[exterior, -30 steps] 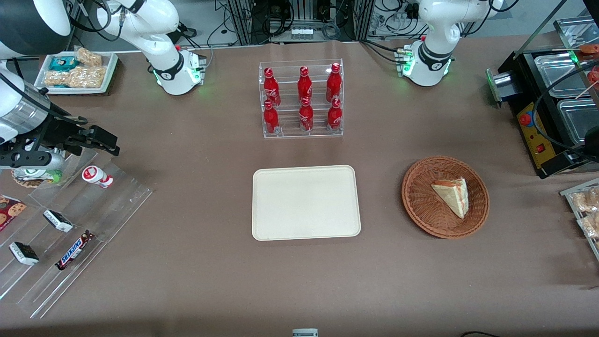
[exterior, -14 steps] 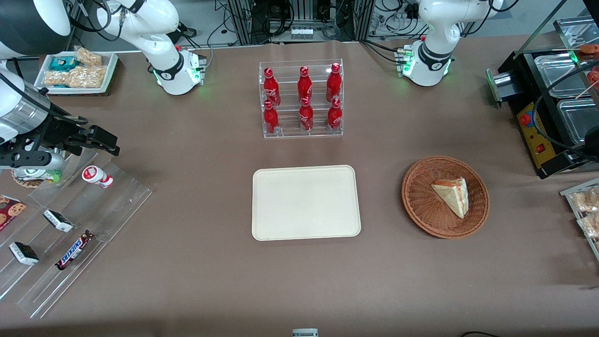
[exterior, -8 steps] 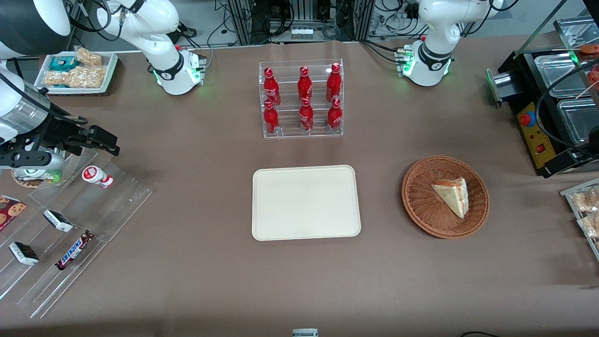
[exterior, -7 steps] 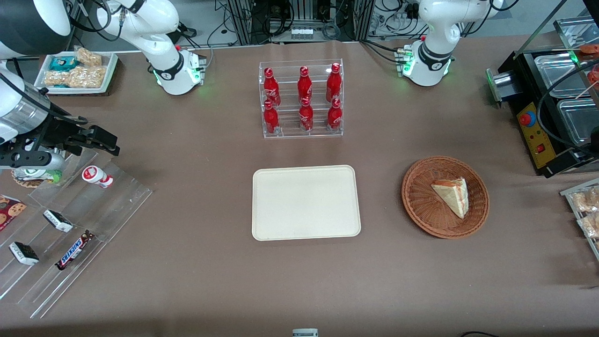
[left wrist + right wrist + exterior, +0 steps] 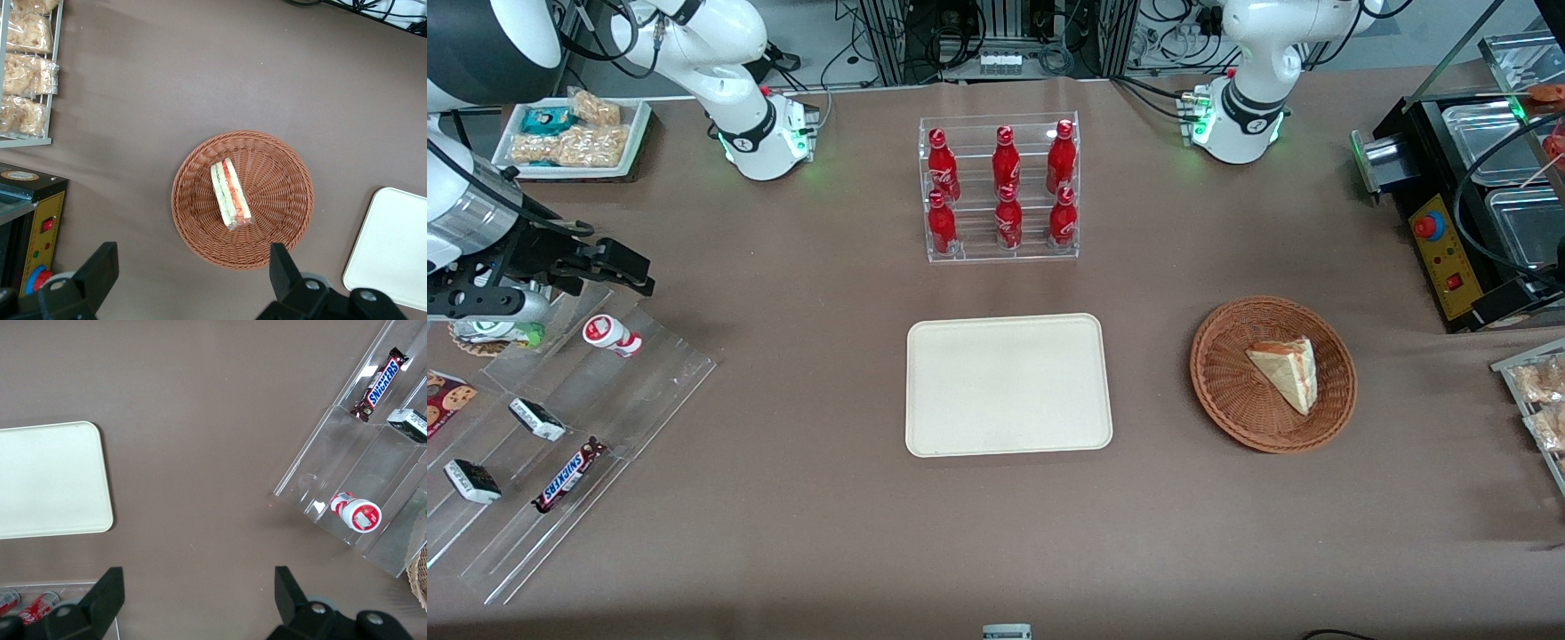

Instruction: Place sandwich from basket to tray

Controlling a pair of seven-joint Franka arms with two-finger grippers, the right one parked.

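So we've got the sandwich (image 5: 1286, 372) lying in the basket (image 5: 1227, 391), which sits on the tabletop (image 5: 800, 524) beside the bare tray (image 5: 1009, 384), toward the working arm's end. A rack of red bottles (image 5: 1001, 188) stands farther from the front camera than the tray. Our hand (image 5: 193, 283) hangs high above the basket, fingers (image 5: 100, 267) spread wide, holding nothing.

Even overhead light is falling on the tabletop (image 5: 800, 498), leaving only soft shadows. The gripper (image 5: 193, 287), hanging above the basket (image 5: 280, 220), is showing up dark. Green lamps are glowing around twelve o'clock.
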